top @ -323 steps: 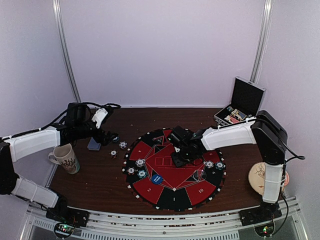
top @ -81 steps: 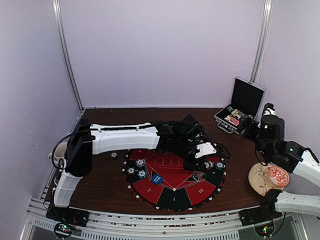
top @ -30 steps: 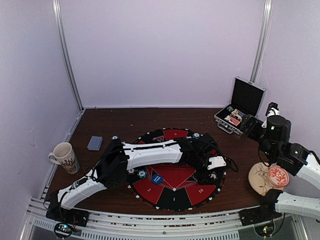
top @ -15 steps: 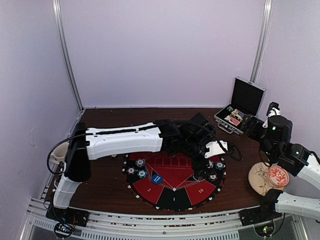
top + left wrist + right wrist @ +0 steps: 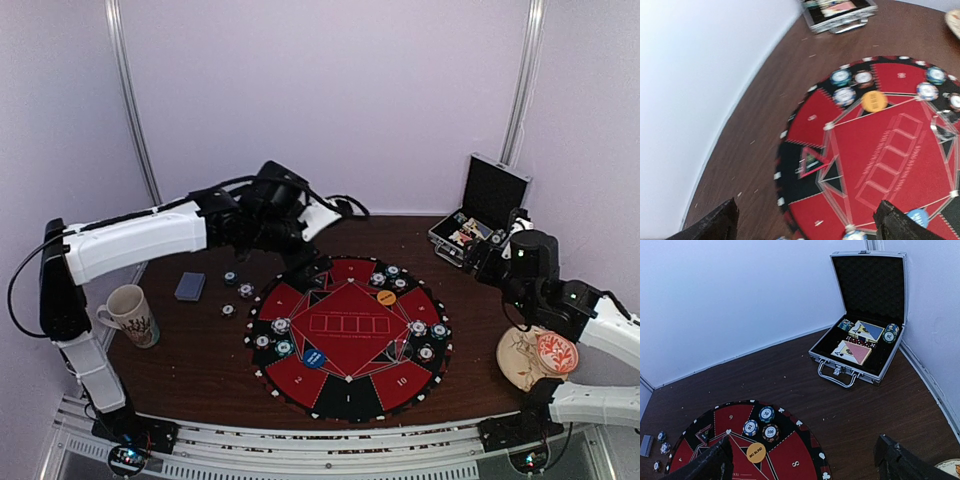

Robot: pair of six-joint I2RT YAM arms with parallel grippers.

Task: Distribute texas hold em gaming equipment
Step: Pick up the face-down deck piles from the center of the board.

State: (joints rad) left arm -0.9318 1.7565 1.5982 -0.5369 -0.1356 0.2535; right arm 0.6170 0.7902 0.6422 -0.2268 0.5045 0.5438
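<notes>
Here, left fingers (image 5: 710, 226) spread, empty, over mat (image 5: 345, 350) at 11 o'clock; right fingers (image 5: 707, 465) spread, empty; orange button (image 5: 386, 297) marks 1 o'clock seat's chips (image 5: 392, 271).

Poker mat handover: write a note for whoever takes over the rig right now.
Left end effector: open, empty, raised near the mat's far-left edge.
Right end effector: open, empty, facing the case.
Done: chip trios on the mat at left, far and right; orange button and blue button placed.
Left: three loose chips and the card deck lie off the mat; the case holds more cards.
</notes>
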